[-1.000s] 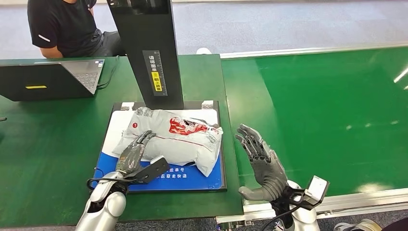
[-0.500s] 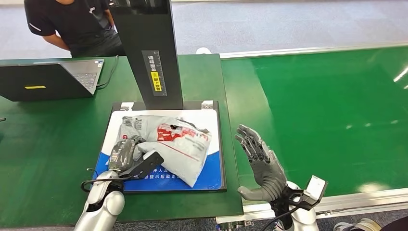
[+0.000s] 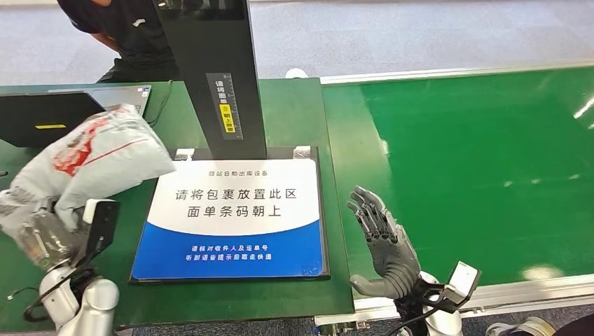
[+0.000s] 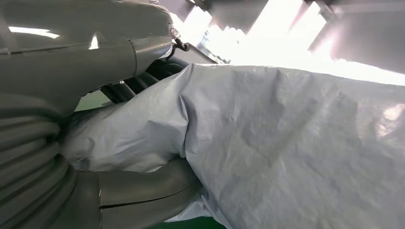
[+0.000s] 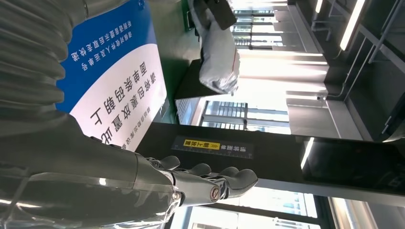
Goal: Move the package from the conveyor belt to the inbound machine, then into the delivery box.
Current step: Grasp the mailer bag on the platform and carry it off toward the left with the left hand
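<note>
My left hand [image 3: 43, 234] grips a grey plastic package [image 3: 91, 161] with red print and holds it in the air over the table's left side, left of the inbound machine's pad [image 3: 235, 210]. In the left wrist view the package [image 4: 286, 148] lies against the thumb and dark fingers [image 4: 124, 90] of my left hand [image 4: 86, 119]. The pad, white and blue with Chinese text, lies bare under the black scanner column [image 3: 217, 70]. My right hand [image 3: 382, 245] hangs open with its fingers spread, right of the pad at the conveyor's edge. The right wrist view shows my right hand [image 5: 143, 186], the pad [image 5: 119, 76] and the lifted package [image 5: 217, 52].
The green conveyor belt [image 3: 476, 161] runs along the right. A black laptop [image 3: 42, 115] sits at the back left, partly behind the package. A person in a dark shirt [image 3: 136, 35] stands behind the table. A metal rail [image 3: 504, 290] borders the conveyor's near edge.
My left hand has lifted the package off the pad and carried it up and to the left. The pad's text is now uncovered. My right hand has barely moved.
</note>
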Available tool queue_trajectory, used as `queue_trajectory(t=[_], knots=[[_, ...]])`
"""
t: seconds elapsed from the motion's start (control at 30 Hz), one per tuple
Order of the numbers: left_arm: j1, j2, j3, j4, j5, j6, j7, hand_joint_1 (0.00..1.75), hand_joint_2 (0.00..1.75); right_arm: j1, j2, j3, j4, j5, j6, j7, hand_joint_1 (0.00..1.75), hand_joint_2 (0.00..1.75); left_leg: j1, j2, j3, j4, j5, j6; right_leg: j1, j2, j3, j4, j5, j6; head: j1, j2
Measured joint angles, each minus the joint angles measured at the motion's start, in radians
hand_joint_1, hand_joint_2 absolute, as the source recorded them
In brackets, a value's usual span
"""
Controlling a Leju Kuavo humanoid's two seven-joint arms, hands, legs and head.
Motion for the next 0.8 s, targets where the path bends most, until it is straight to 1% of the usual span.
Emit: queue_trajectory(t=[0.13,0.23,0.33,0.57,0.7,0.8], knots=[[-0.004,0.000,0.125,-0.019,-0.024,0.026,-0.002,1.75,1.75,0.005,0.001,-0.006,-0.005,0.000,0.000,-0.002,0.00,1.75,0.000,0.000,0.000,0.000,0.000,0.000,0.000,0.000,0.000,0.000,0.000,0.000,0.000,0.000],[-0.007,0.001,0.194,-0.024,-0.026,0.026,-0.008,1.75,1.75,0.009,0.001,-0.009,-0.011,0.001,0.000,-0.003,0.00,1.75,0.000,0.000,0.000,0.000,0.000,0.000,0.000,0.000,0.000,0.000,0.000,0.000,0.000,0.000],[-0.008,0.001,0.227,-0.028,-0.028,0.026,-0.011,1.75,1.75,0.010,0.002,-0.009,-0.013,0.001,0.000,-0.003,0.00,1.75,0.000,0.000,0.000,0.000,0.000,0.000,0.000,0.000,0.000,0.000,0.000,0.000,0.000,0.000],[-0.014,0.000,0.274,-0.037,-0.047,0.026,-0.016,1.75,1.75,0.012,0.004,-0.013,-0.014,0.001,0.000,-0.003,0.00,1.75,0.000,0.000,0.000,0.000,0.000,0.000,0.000,0.000,0.000,0.000,0.000,0.000,0.000,0.000],[-0.020,0.001,0.313,-0.038,-0.052,0.023,-0.033,0.00,1.75,0.019,0.006,-0.023,-0.017,0.001,0.001,-0.004,0.00,1.75,0.000,0.000,0.000,0.000,0.000,0.000,0.000,0.000,0.000,0.000,0.000,0.000,0.000,0.000],[-0.023,0.001,0.312,-0.036,-0.053,0.002,-0.018,0.00,1.75,0.021,0.006,-0.027,-0.019,0.004,0.003,-0.007,0.00,1.75,0.000,0.000,0.000,0.000,0.000,0.000,0.000,0.000,-0.001,0.000,0.000,0.000,0.000,0.000]])
